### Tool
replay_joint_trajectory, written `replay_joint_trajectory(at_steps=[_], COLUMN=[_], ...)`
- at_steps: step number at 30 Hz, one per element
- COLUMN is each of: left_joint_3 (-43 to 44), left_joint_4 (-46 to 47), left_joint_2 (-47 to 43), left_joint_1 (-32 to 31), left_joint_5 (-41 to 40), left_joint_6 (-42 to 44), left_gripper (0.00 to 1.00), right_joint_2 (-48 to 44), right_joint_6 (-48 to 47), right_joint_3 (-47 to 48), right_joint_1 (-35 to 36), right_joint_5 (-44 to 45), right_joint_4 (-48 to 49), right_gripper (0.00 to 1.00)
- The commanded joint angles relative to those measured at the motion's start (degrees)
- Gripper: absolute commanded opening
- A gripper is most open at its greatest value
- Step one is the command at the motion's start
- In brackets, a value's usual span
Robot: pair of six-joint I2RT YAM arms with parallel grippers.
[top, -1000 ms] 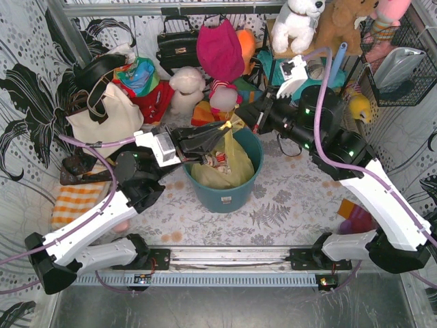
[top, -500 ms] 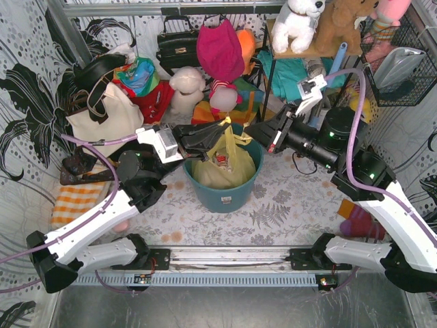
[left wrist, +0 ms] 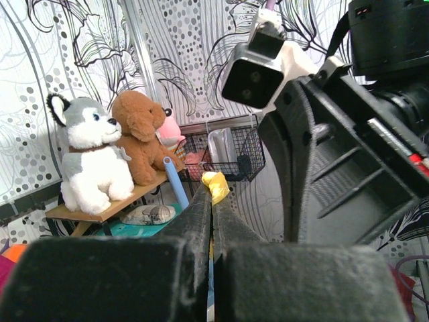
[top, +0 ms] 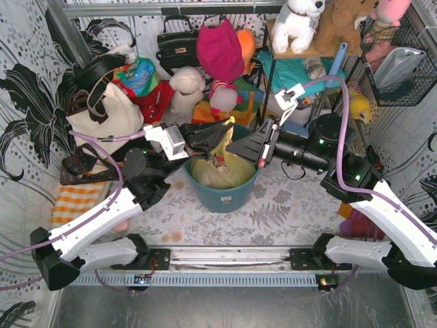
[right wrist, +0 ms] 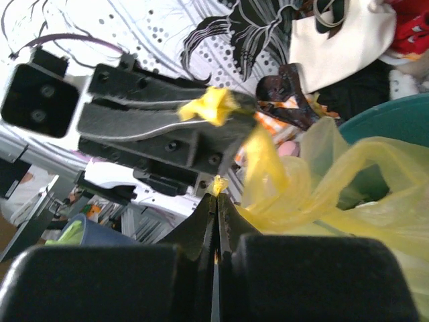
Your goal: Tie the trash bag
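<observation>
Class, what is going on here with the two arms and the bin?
The trash bag, sitting in the teal bin, is being gathered for tying. The left jaws are shut on a twisted yellow corner of the bag's mouth, held up above the bin. The right jaws, close beside them, are shut on another bit of it. No knot shows yet.

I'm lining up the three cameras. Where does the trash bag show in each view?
Top external: centre, the trash bag sits in the teal bin.
Left wrist: only its yellow tip, pinched at the fingertips, centre.
Right wrist: right half, billowing yellow; the tip is upper centre.
Shared landmark: the left gripper shut on that tip.
</observation>
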Motion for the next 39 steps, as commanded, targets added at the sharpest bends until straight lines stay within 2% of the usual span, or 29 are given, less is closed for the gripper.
replay_joint_trajectory(at_steps=[1, 11, 26, 39], left_joint_3=[1.59, 2.15, 2.02, -0.05], left_joint_4=[1.88, 1.43, -0.51, -0.16], left_joint_2=[0.36, 0.64, -0.22, -2.24], left_joint_1=[0.28, 0.28, 0.28, 0.28], left_joint_5=[-0.82, -0.77, -0.84, -4.7], left_joint_6=[0.23, 0.13, 0.91, 1.53], left_gripper=[0.02, 0.02, 0.02, 0.02], right_joint_2=[-0.25, 0.22, 4.93, 4.55], right_joint_6=[-2.09, -8.06, -18.9, -21.65], right_joint_3=[-0.85, -4.06, -5.69, -12.72], right_joint_1=[3.24, 11.56, 21.47, 23.15], right_joint_5=[1.65, 14.2, 42.55, 49.98], right_joint_4=[4.67, 7.68, 6.92, 14.69], right_gripper=[0.0, 0.0, 0.0, 0.0])
